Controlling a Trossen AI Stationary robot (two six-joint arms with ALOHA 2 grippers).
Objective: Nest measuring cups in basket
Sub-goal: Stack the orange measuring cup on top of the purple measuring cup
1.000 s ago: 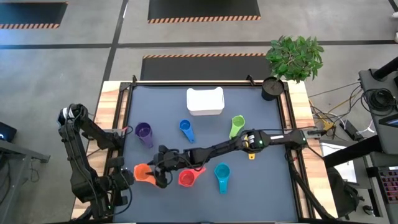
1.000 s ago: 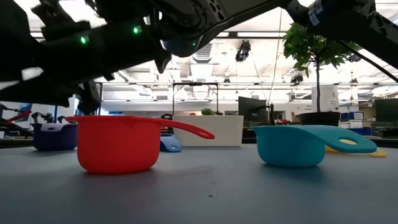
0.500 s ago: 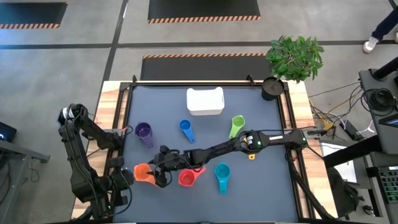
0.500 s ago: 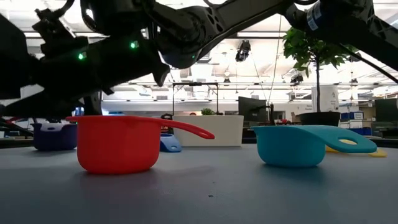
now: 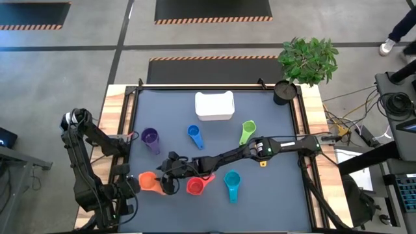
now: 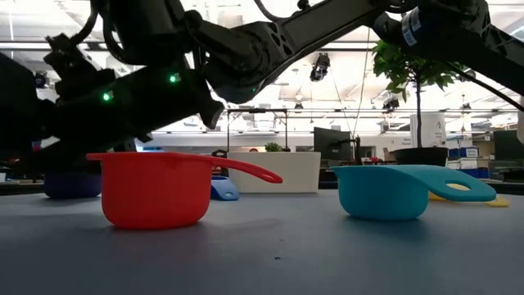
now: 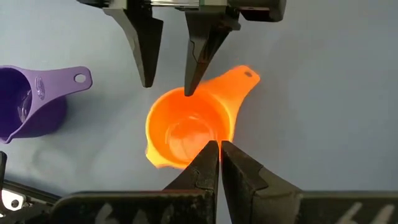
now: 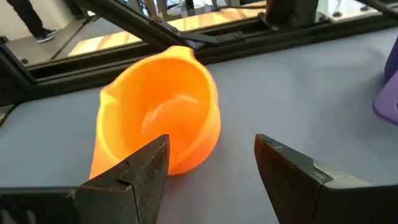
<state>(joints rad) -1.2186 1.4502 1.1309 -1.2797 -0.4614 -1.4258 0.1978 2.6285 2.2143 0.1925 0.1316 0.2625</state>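
The orange cup (image 5: 148, 181) stands upright on the grey mat near the left front. My right gripper (image 8: 211, 142) reaches across the table to it and is open. One fingertip (image 7: 189, 91) hangs at the cup's rim, the other stands outside the cup. My left gripper (image 7: 219, 144) is shut, with its tips well above the cup's opposite rim. The red cup (image 5: 195, 186), teal cup (image 5: 232, 182), blue cup (image 5: 194, 134), purple cup (image 5: 150, 138) and green cup (image 5: 247, 130) stand scattered on the mat. A yellow cup (image 5: 262, 162) peeks from under the right arm. The white basket (image 5: 214, 105) stands at the far middle. My right gripper has one fingertip at the orange cup's rim (image 7: 186, 96), coming slanting down from the table's right; I cannot tell whether it touches. My left gripper's shut tips lie over the rim's opposite side (image 7: 214, 138); they do not touch it.
A plant in a black round pot stands at the far right corner. The right arm stretches low over the mat, just behind the red cup (image 6: 151, 188) and the teal cup (image 6: 393, 190). Black rails frame the mat.
The right arm has sunk a little lower over the orange cup, and in the low view it now reaches down to the purple cup.
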